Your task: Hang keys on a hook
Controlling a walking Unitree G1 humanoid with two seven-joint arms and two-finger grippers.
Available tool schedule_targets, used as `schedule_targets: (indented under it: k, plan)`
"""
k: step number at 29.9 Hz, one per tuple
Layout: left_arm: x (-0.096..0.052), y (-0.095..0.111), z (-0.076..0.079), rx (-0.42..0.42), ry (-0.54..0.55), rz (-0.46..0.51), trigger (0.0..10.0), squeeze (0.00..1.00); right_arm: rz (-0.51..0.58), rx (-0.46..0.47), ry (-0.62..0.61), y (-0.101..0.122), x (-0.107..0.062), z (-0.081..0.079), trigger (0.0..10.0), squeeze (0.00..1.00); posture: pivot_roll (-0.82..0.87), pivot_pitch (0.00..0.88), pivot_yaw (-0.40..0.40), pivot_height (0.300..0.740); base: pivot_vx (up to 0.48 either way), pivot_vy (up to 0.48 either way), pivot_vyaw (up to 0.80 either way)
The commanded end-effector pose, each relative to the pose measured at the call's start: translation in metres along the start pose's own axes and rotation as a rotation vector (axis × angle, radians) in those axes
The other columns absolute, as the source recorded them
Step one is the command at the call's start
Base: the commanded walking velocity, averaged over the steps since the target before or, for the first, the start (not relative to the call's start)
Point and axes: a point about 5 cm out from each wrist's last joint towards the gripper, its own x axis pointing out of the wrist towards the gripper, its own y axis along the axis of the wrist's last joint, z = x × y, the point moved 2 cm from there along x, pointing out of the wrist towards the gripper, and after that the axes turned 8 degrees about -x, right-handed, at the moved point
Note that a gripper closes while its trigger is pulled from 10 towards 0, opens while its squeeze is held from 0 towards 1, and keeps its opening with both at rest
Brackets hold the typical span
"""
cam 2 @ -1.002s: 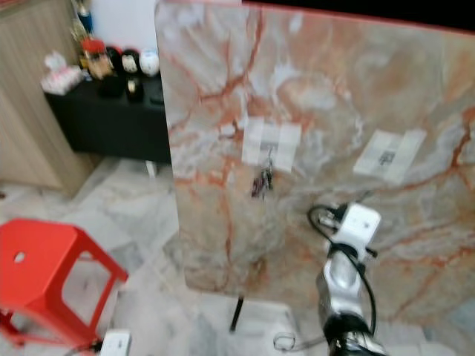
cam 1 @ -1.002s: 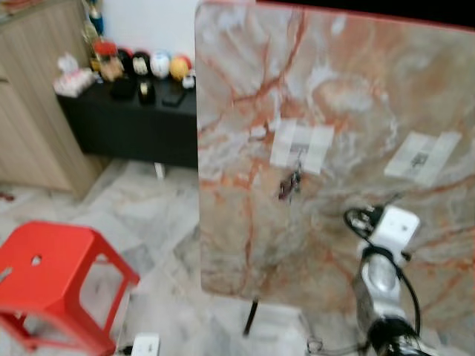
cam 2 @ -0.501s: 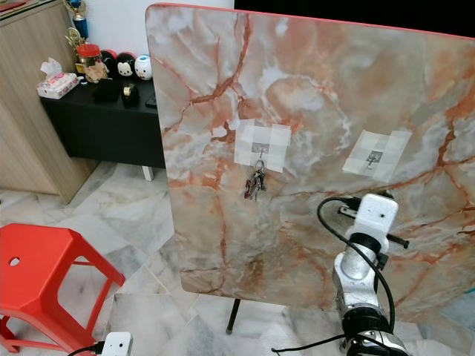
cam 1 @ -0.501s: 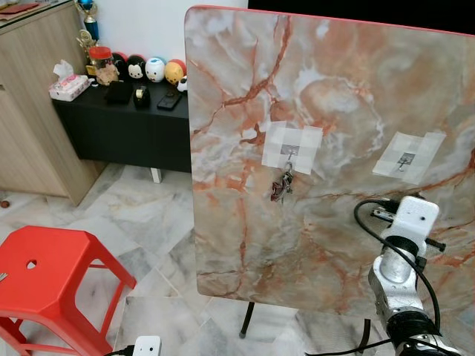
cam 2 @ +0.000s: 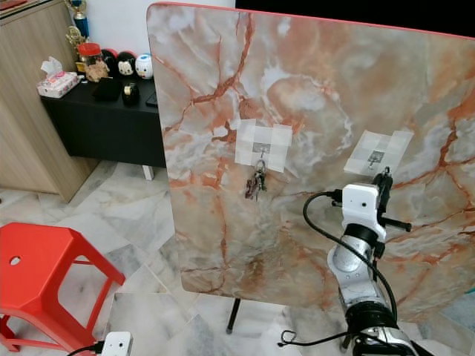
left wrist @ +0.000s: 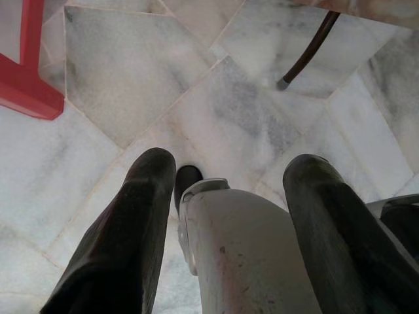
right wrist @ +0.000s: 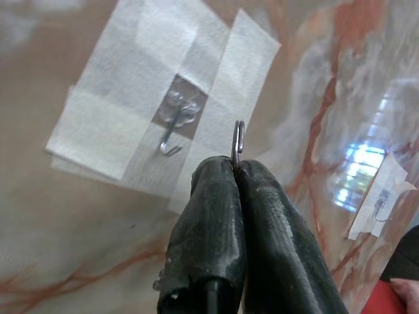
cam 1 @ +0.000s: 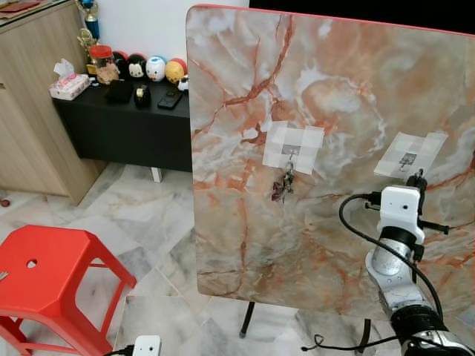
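An upright marble board [cam 1: 334,89] carries three taped hooks. A bunch of keys [cam 1: 284,184] hangs from the left hook [cam 1: 291,152]. My right gripper [cam 1: 419,178] is raised just below the middle hook [cam 1: 408,157]. In the right wrist view its fingers [right wrist: 209,222] are shut on a thin metal key ring [right wrist: 239,140], which pokes out past the tips close beside that hook [right wrist: 171,140] without touching it. My left gripper [left wrist: 229,163] hangs open over the marble floor, with a light grey part of my body between its fingers.
A red stool [cam 1: 44,278] stands on the floor at the left. Behind it are a wooden cupboard [cam 1: 30,133] and a black cabinet [cam 1: 126,119] with figurines. The board's dark leg [cam 1: 247,320] and a white device [cam 1: 146,346] are on the floor.
My right arm has risen, bringing the gripper up to the middle hook. The view was blurred and shifted a second ago and is steady now. The hanging keys have not moved.
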Motion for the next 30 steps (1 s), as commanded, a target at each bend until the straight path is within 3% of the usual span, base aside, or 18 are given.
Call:
schedule_targets:
  k: [1,5,9,30]
  plan:
    - [-0.001,-0.007,0.003,-0.017,-0.007,-0.028,10.0,0.00,0.001,-0.051,-0.012,-0.002,0.003,0.005,10.0,0.00,0.06,0.000,-0.104,0.740,0.000,0.000,0.00]
    - [-0.001,-0.007,0.004,-0.018,-0.008,-0.030,10.0,0.00,-0.016,-0.140,0.005,-0.006,0.003,0.003,10.0,0.00,0.05,0.000,-0.104,0.740,0.000,0.000,0.00]
    - [-0.001,-0.008,0.004,-0.019,-0.009,-0.032,10.0,0.00,-0.014,-0.169,0.008,-0.008,0.003,0.003,10.0,0.00,0.06,0.000,-0.105,0.740,0.000,0.000,0.00]
    - [-0.001,-0.009,0.003,-0.024,-0.006,-0.040,10.0,0.00,0.028,-0.222,0.035,0.003,0.005,-0.005,10.0,0.00,0.06,0.000,-0.104,0.740,0.000,0.000,0.00]
